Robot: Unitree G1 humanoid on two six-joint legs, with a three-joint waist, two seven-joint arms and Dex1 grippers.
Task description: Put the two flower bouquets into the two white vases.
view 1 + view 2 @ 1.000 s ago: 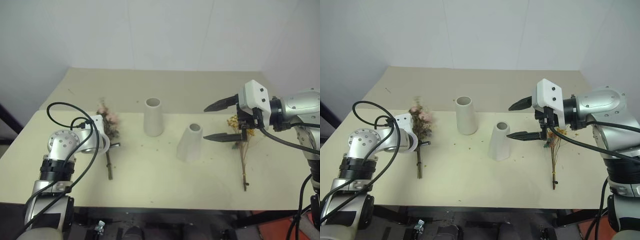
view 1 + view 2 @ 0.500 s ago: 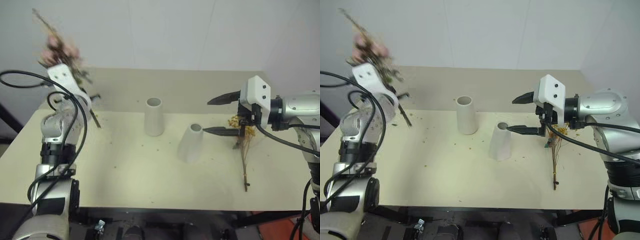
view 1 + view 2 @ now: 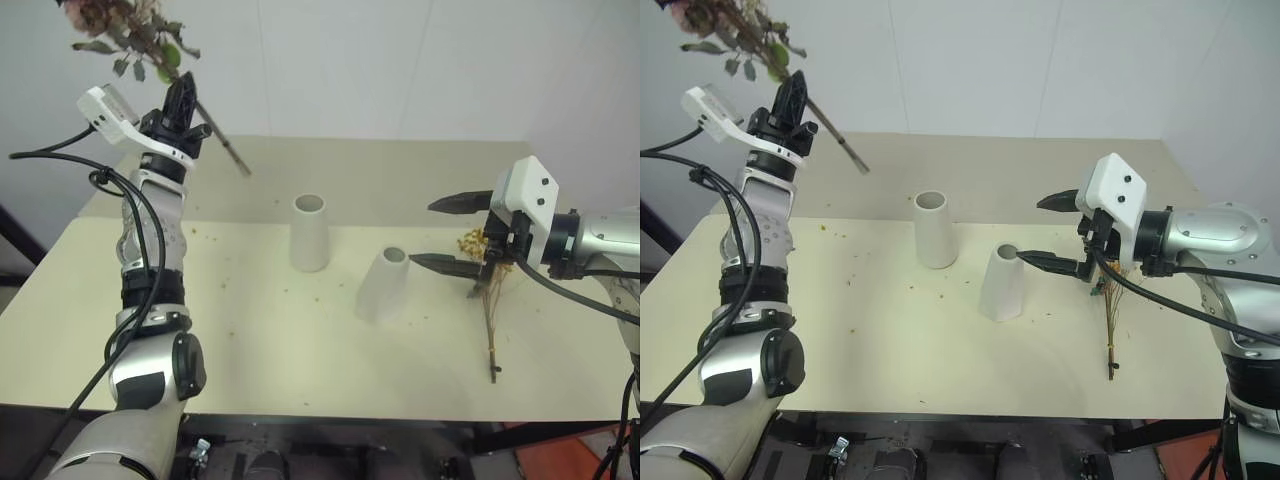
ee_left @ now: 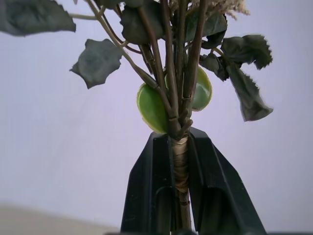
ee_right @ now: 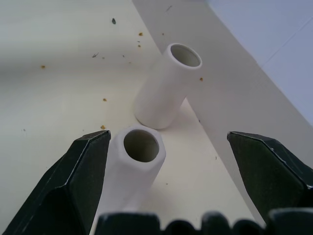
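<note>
So the left gripper [image 3: 183,97] is way up in the air over the far left corner of the table [image 3: 250,340], clamped tight on the bound stems of the rose bouquet [image 3: 130,25]. In the left wrist view you can see both black fingers [image 4: 146,196] pinching the wrapped stalks, with grey-green leaves [image 4: 98,61] fanning out above. The blooms point up and to the left, and the cut stem end [image 3: 238,165] sticks out down and to the right, hanging free above the far part of the table, touching nothing.

Moving right, the taller vase [image 3: 308,232] stands upright around the middle of the table, closer to the far edge. Lots of bare table to its left and in front of it, just little crumbs of dried petals scattered about. The shorter cone vase [image 3: 382,284] sits just right of it and a bit nearer the front edge, the two close but apart.

Then the right gripper [image 3: 445,232] hovers just right of the cone vase, fingers spread wide, holding nothing. From the right wrist view the cone vase mouth [image 5: 141,145] sits between the fingers [image 5: 78,176], nearer one of them.

Furthest right, the yellow spray [image 3: 486,290] lies flat on the table near the right edge, flower heads toward the far edge and stem end toward the front edge.
</note>
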